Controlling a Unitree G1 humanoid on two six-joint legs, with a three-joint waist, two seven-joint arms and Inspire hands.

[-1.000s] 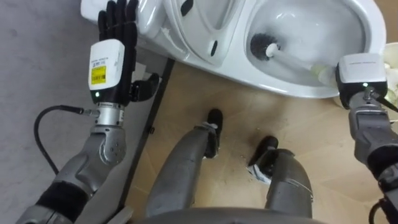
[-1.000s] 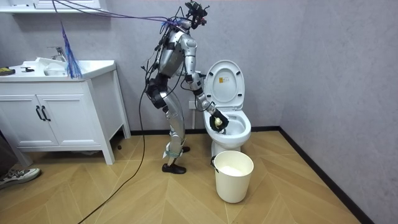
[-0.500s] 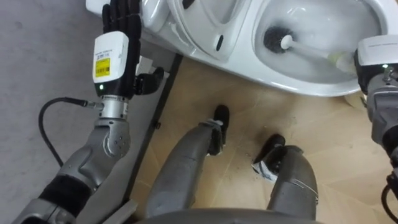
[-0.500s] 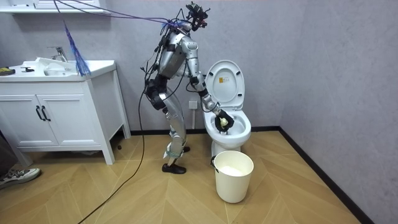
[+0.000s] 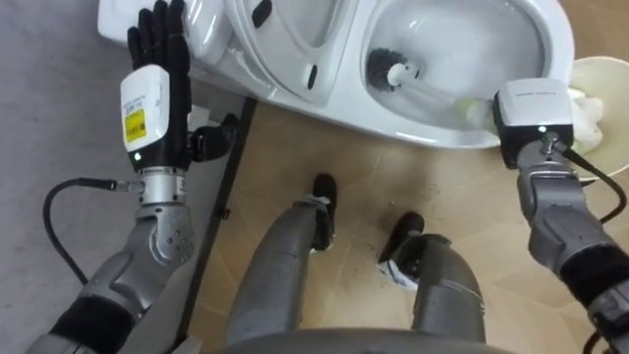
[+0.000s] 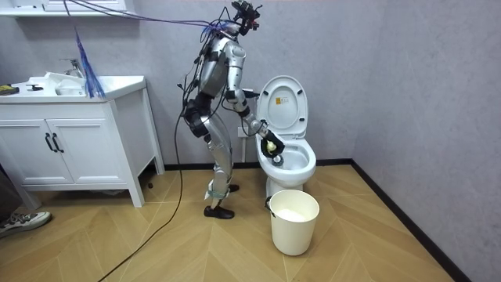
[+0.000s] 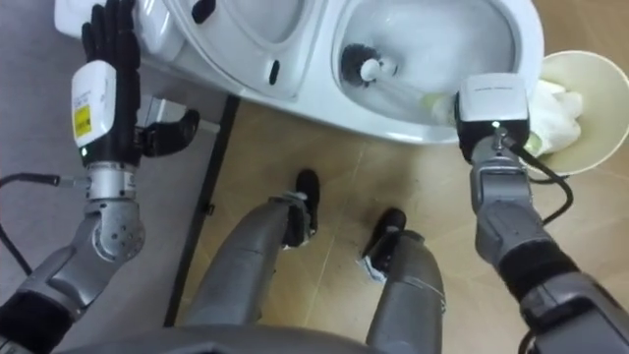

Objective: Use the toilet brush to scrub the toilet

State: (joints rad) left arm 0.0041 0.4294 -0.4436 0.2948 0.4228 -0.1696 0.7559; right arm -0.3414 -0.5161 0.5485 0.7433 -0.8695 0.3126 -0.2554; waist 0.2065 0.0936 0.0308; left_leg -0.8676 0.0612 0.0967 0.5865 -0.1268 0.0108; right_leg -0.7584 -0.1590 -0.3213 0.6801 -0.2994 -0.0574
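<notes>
R robot hand (image 5: 531,110) clamped on brush (image 5: 390,71) in toilet bowl (image 5: 553,47); L robot hand (image 5: 157,61) flat, empty. Risk: I overswing, water splashes out.

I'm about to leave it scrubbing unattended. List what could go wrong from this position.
1. The right hand holds the brush with its head low in the toilet bowl; a quick pull might flick water over the rim onto the wood floor.
2. The bucket stands close by that arm; a wide stroke could tip it.
3. The open left hand hovers near the raised lid and may knock it down.
</notes>
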